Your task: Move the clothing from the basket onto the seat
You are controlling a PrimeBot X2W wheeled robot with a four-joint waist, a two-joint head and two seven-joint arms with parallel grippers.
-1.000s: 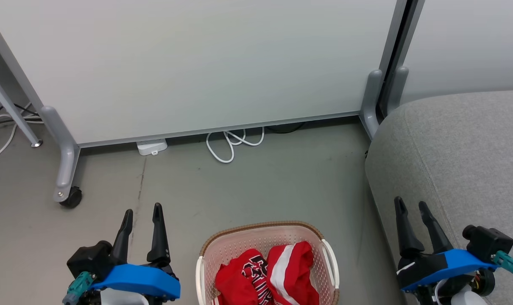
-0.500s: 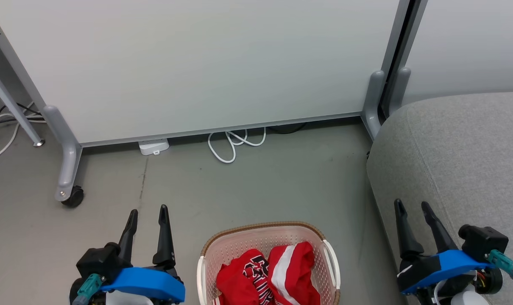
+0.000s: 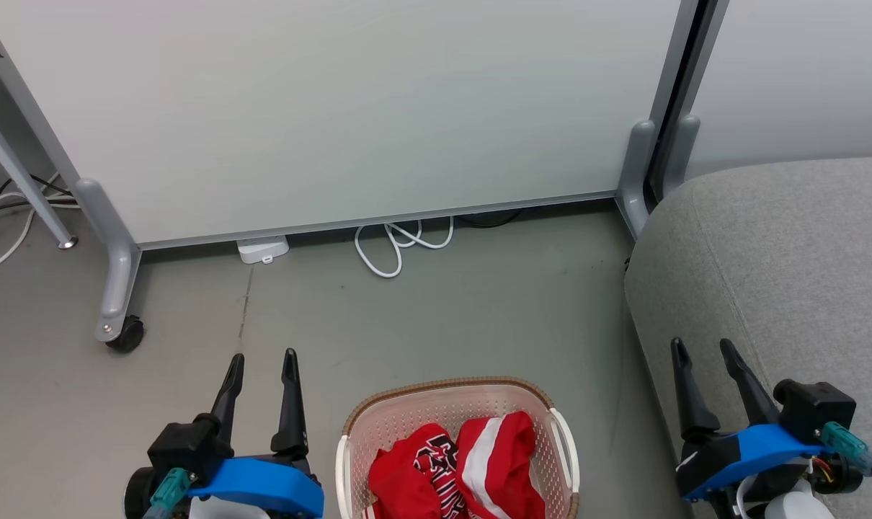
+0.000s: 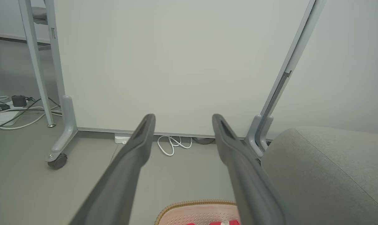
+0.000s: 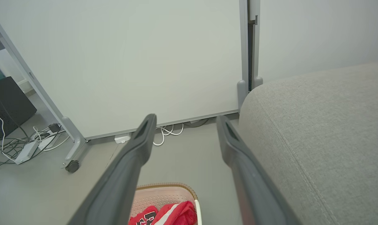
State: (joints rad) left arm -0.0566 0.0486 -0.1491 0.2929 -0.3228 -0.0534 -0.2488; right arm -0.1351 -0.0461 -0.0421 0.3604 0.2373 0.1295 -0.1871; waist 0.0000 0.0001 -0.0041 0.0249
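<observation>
The cream perforated basket (image 3: 450, 404) with a brown rim stands on the floor at the bottom centre of the head view. Red clothing (image 3: 457, 468) with a white stripe and black lettering lies bunched inside it, also visible in the right wrist view (image 5: 167, 215). The grey seat (image 3: 789, 274) fills the right side. My left gripper (image 3: 263, 360) hangs open to the left of the basket, with nothing between its fingers. Over the seat's front edge, right of the basket, my right gripper (image 3: 701, 347) is open and empty too. The left wrist view catches the basket's rim (image 4: 195, 204).
A white rolling partition (image 3: 335, 108) stands behind the basket, with a castor foot (image 3: 122, 335) at left and a grey post (image 3: 634, 173) beside the seat. A white cable loop (image 3: 396, 249) and a small white box (image 3: 263, 250) lie under it. More cables (image 5: 26, 143) lie far left.
The left gripper has shifted a little right and lower in the head view, nearer the basket. The right gripper has barely moved. The clothing and basket are unchanged.
</observation>
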